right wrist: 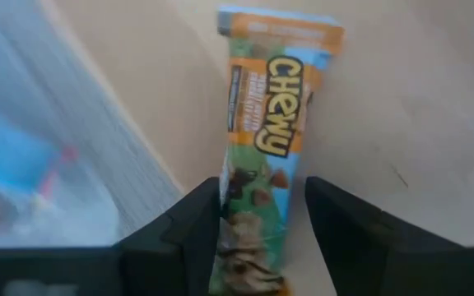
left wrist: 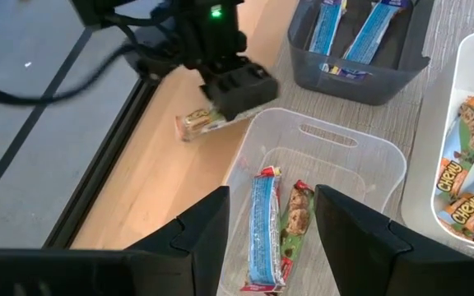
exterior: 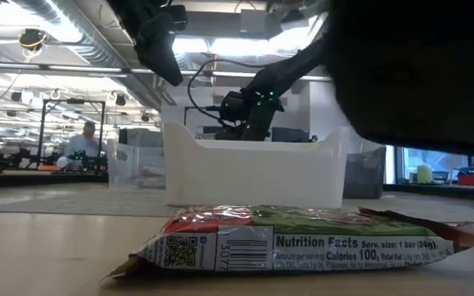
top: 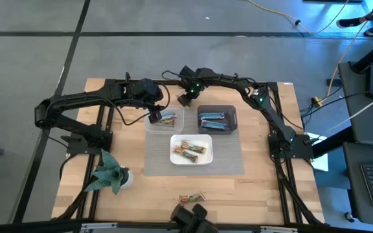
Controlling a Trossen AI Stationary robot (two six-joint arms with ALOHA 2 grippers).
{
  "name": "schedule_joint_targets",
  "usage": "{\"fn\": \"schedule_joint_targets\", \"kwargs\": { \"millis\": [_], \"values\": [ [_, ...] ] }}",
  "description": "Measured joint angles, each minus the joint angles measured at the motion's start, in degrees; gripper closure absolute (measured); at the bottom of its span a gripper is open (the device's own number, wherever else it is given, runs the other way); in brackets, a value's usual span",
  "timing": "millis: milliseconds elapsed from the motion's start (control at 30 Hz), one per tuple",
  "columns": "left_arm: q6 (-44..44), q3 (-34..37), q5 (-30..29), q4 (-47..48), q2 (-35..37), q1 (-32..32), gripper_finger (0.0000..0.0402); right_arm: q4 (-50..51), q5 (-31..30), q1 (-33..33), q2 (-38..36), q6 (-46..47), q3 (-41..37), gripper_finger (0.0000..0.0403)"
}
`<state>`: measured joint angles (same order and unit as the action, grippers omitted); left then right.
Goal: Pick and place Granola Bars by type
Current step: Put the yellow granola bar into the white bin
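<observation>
Left end effector [left wrist: 271, 238]: hovered over the clear plastic tub [top: 166, 119], its two dark fingers apart and holding nothing.
Right end effector [top: 186, 99]: sat at the far edge of the wooden worktop [top: 258, 188], just behind the clear tub; fingers either side of a tan-and-green "Chewy" wrapped granola bar [right wrist: 263, 156], still open and not yet clamped on it.
Clear tub contents: a blue wrapped bar [left wrist: 263, 230] and a green-and-red wrapped bar [left wrist: 296, 224] lay side by side.
Dark grey tub [top: 233, 111]: held blue wrapped bars [top: 214, 121].
White tub [top: 207, 140]: held tan-and-orange wrapped bars [top: 190, 151]; it stood on the grey mat [top: 228, 162].
Stray bar [top: 192, 197]: lay alone on the worktop near the front edge.
Green paper plant figure [top: 109, 173]: stood at the worktop's left front.
</observation>
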<state>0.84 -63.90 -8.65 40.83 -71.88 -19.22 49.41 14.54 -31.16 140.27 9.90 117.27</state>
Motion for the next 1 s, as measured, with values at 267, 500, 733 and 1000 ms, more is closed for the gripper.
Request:
{"fn": "schedule_joint_targets", "kwargs": {
  "millis": [267, 500, 733, 1000],
  "values": [
    [0.00, 0.00, -0.02, 0.14, -0.02, -0.02, 0.0229, 8.17, -14.02, 3.52, -0.46, -15.90, 0.11, 0.0217],
    [0.00, 0.00, -0.04, 0.12, -0.01, 0.00, 0.0230, 10.38, -14.32, 3.63, -0.31, -19.16, 0.11, 0.0222],
    [0.00, 0.00, -0.21, 0.14, -0.01, 0.00, 0.0229, 10.31, -14.04, 3.04, -0.31, -20.04, 0.09, 0.0280],
    [0.00, 0.00, -0.24, 0.11, -0.02, -0.02, 0.0230, 10.20, -14.02, 3.00, -0.38, -21.31, 0.03, 0.0293]
  ]
}}
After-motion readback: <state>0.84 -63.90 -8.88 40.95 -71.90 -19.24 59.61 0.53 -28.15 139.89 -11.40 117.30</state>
